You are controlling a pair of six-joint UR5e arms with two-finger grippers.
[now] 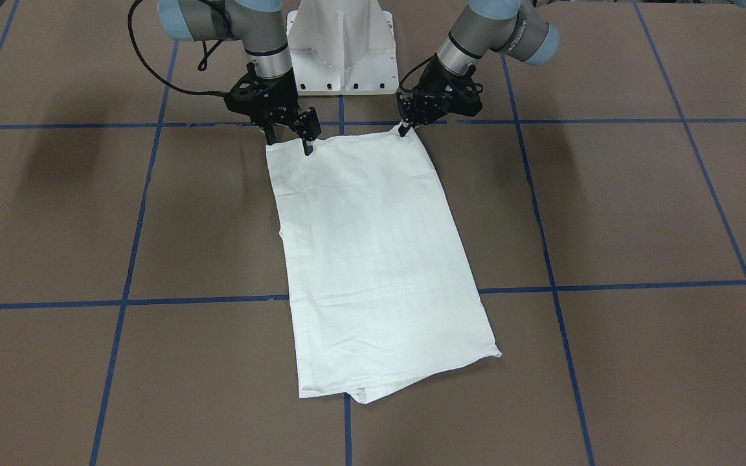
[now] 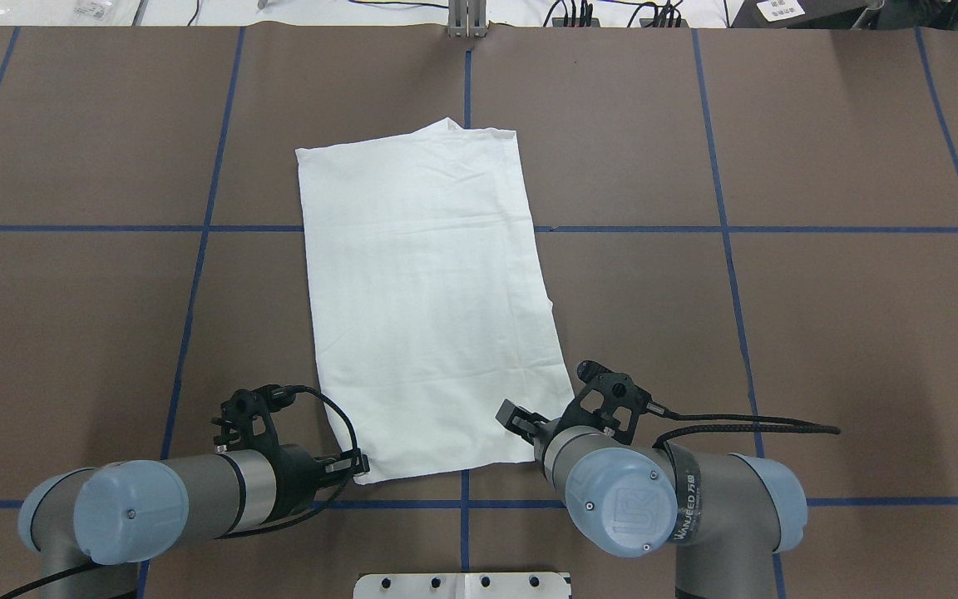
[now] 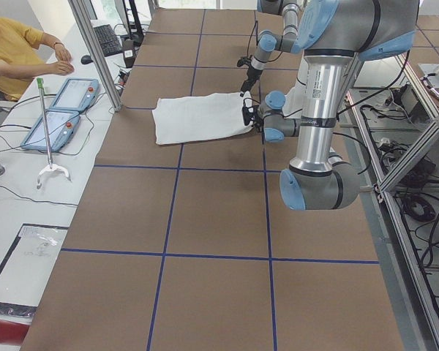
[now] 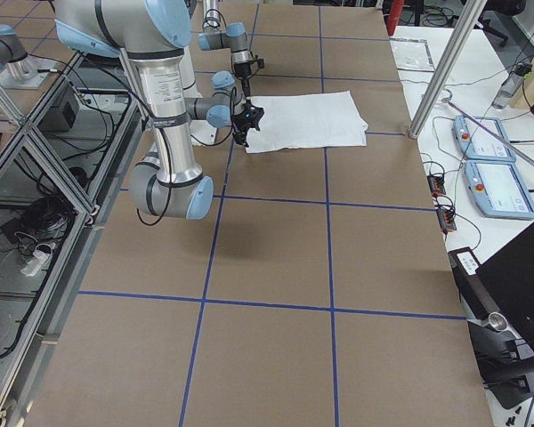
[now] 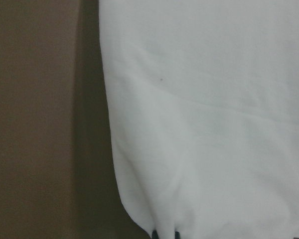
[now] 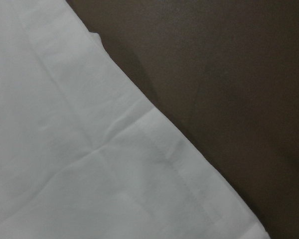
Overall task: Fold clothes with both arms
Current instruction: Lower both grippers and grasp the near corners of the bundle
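Overhead exterior: folded white T-shirt (image 2: 425,291) lies flat mid-table (image 2: 778,333), one short end at the robot-side edge. Left gripper (image 1: 405,131) is clenched on one near corner. Right gripper (image 1: 289,145) is spread wide over the other.

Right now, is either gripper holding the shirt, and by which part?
The left gripper pinches the T-shirt by one robot-side corner. The right gripper is open at the other robot-side corner, holding nothing.

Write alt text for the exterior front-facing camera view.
A folded white shirt lies as a long rectangle on a brown table gridded with blue tape. At its edge nearest the robot, the left gripper pinches one corner, while the right gripper stands open at the other.
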